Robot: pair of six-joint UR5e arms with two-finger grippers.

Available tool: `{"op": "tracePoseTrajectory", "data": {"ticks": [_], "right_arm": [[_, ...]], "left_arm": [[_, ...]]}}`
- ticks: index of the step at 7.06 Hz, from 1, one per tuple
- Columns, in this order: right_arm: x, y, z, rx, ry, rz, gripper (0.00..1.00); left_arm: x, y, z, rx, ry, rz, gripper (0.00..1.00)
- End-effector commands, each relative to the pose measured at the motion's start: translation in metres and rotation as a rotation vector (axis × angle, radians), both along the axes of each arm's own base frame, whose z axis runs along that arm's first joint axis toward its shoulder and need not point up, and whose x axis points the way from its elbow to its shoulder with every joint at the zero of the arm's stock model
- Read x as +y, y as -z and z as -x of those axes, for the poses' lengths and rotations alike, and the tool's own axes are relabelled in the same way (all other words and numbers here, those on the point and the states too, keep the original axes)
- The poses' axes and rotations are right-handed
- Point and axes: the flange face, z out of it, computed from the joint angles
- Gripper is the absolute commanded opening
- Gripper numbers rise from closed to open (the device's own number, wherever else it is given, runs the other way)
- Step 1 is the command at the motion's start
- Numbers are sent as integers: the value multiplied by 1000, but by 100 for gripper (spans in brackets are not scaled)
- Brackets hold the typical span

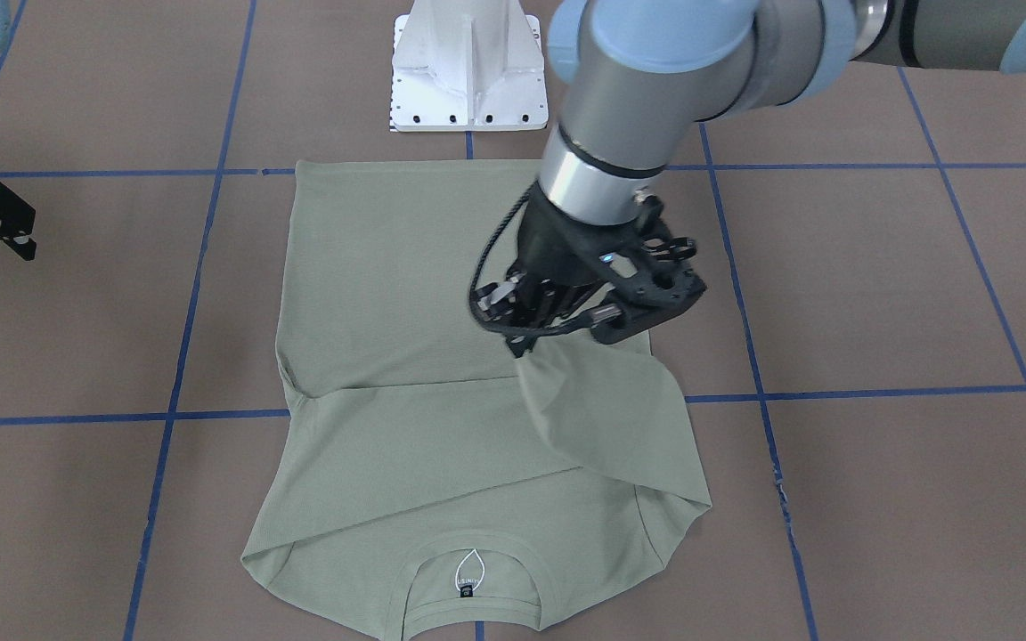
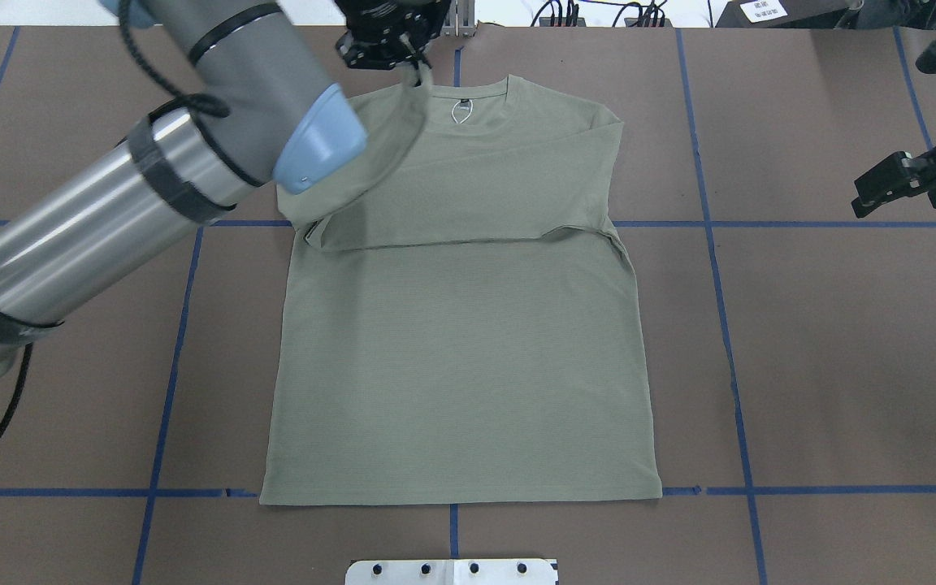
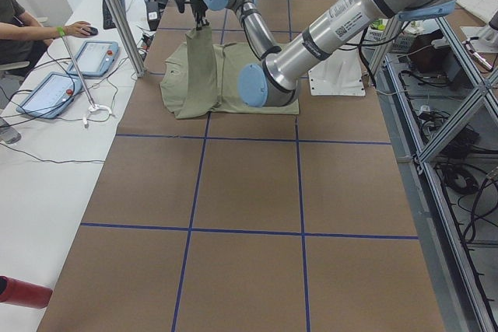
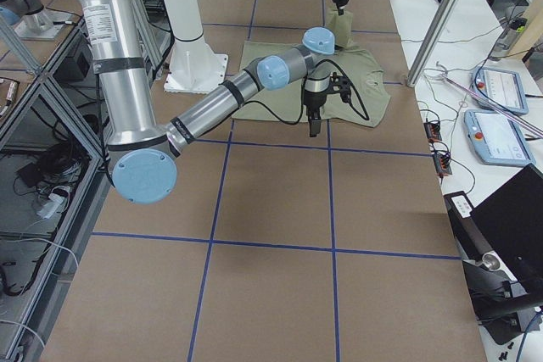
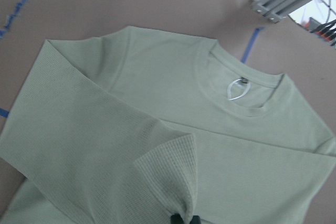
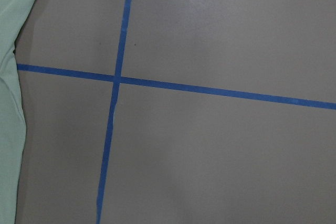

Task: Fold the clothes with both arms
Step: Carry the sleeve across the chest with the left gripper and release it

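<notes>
The pale sage-green shirt [image 1: 388, 294] lies flat on the brown table, its neck label [image 1: 468, 574] on the side away from the robot. One sleeve lies folded across the chest [image 2: 517, 187]. My left gripper [image 1: 522, 343] is shut on the cuff of the other sleeve [image 5: 168, 171] and holds it lifted above the shirt near the collar [image 2: 411, 69]. The sleeve hangs down from it [image 3: 201, 60]. My right gripper [image 1: 10, 233] hovers off to the side of the shirt [image 2: 874, 191], empty, and looks open. Its wrist view shows only table and the shirt's edge [image 6: 8, 103].
The white pedestal base [image 1: 468, 80] stands at the robot's edge of the table [image 2: 452, 571]. Blue tape lines [image 6: 118, 80] cross the brown table. An operator [image 3: 23, 29] and control tablets [image 3: 89, 56] are at a side bench beyond the far edge.
</notes>
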Motion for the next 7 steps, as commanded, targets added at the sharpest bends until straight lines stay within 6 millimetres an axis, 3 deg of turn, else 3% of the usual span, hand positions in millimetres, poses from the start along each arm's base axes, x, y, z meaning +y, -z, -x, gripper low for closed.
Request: {"op": "tracePoseTrajectory", "data": {"ticks": [1,5,6,7], "right_arm": [[-4,-18,-13,-8,4,16,100],[-13,-28,-9,-15,-2,10,100],[-15,-30,-9,-13,-2,15,100],[-21,-33,-7,-13,-2,16,100]], "left_arm": [[24,39,-81,105,-29,46,0],[44,-9,-167,99,-29,47,0],[59,-8,-187,108,-34,45,0],[95,3,-218,117,-56,22,21]]}}
